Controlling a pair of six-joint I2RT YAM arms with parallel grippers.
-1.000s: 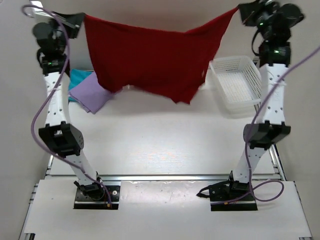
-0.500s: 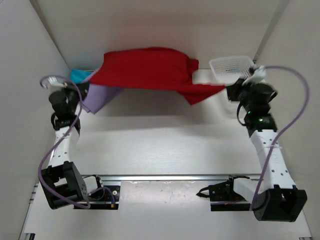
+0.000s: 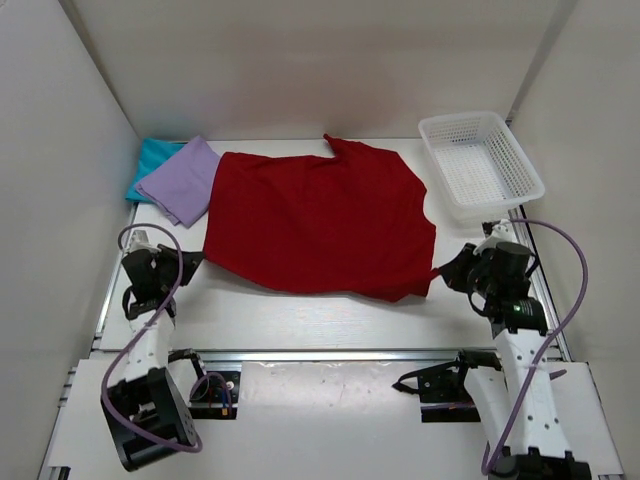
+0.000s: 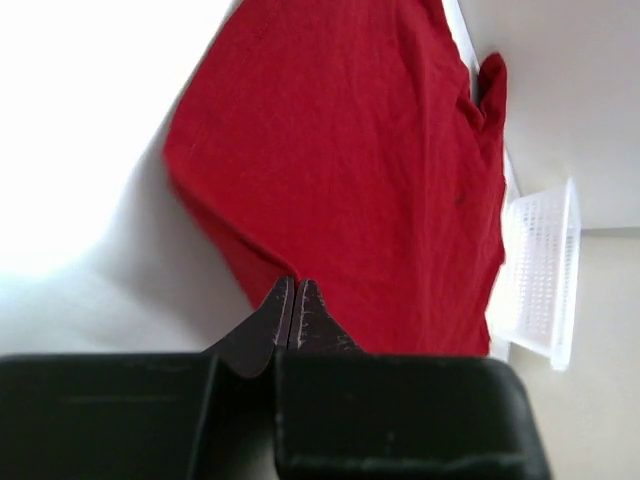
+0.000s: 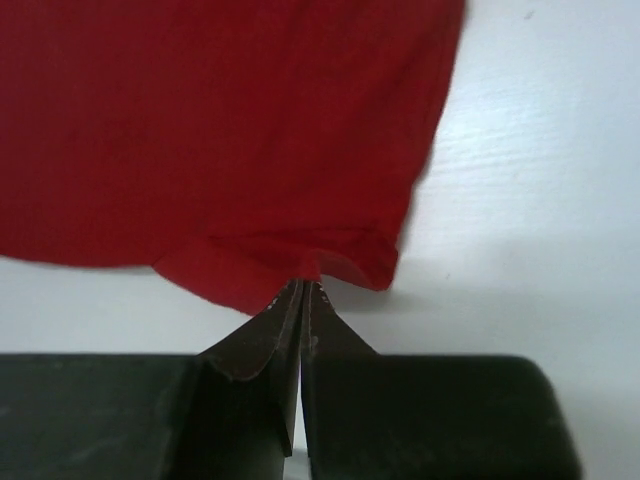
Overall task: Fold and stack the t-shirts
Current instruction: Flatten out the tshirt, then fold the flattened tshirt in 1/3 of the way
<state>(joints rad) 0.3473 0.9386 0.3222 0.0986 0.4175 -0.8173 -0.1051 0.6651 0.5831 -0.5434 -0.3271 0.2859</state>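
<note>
Risks skewing or bunching the dark red t-shirt (image 3: 320, 220) through an uneven tug or a slip at either corner, spoiling the flat spread needed for folding. Holds one near hem corner in the left gripper (image 4: 293, 292), tips pressed together on cloth fanning out ahead. Clamps the other corner likewise in the right gripper (image 5: 303, 290), just behind a small rolled fold. Leaves the lavender t-shirt (image 3: 180, 182) and teal t-shirt (image 3: 148, 160) well beyond the left gripper, untouched.

Spread shirt (image 3: 320, 225) in the middle, folded shirt (image 3: 182, 185) atop another shirt (image 3: 150, 162) far left, basket (image 3: 523, 152) far right
</note>
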